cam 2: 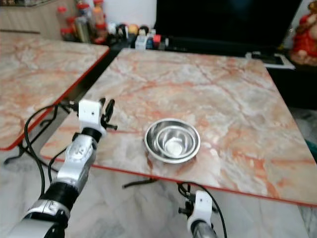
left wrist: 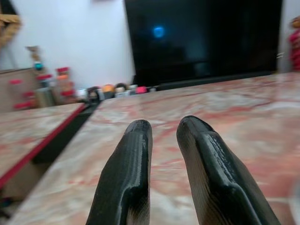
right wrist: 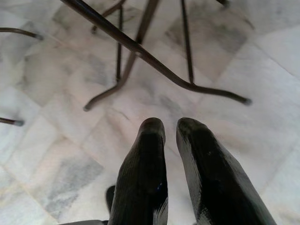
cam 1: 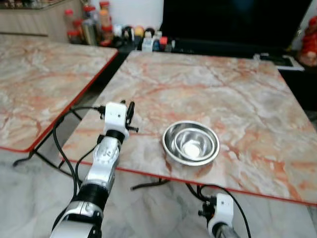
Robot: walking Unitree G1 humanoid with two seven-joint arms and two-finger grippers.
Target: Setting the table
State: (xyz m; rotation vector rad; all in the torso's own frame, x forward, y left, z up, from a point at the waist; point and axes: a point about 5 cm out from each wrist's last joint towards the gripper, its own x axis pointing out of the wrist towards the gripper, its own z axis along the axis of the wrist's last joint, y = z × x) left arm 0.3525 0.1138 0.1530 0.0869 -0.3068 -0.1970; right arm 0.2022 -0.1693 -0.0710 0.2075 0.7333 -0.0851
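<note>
Two nested steel bowls (cam 1: pixel 191 143) sit near the front edge of the marble table (cam 1: pixel 223 84). My left gripper (cam 1: pixel 130 114) hovers over the table's front left corner, to the left of the bowls and apart from them. In the left wrist view its fingers (left wrist: pixel 136 154) stand close together with nothing between them, pointing across the tabletop. My right arm (cam 1: pixel 220 210) hangs below the table's front edge. The right gripper (right wrist: pixel 171 126) is shut and empty and points down at the tiled floor.
A second marble table (cam 1: pixel 39 74) stands to the left across a narrow gap. Bottles and jars (cam 1: pixel 91 25) line the back beside a dark screen (cam 1: pixel 233 20). Black metal table legs (right wrist: pixel 140 51) cross the floor under the table. A red figure (cam 1: pixel 309 42) stands far right.
</note>
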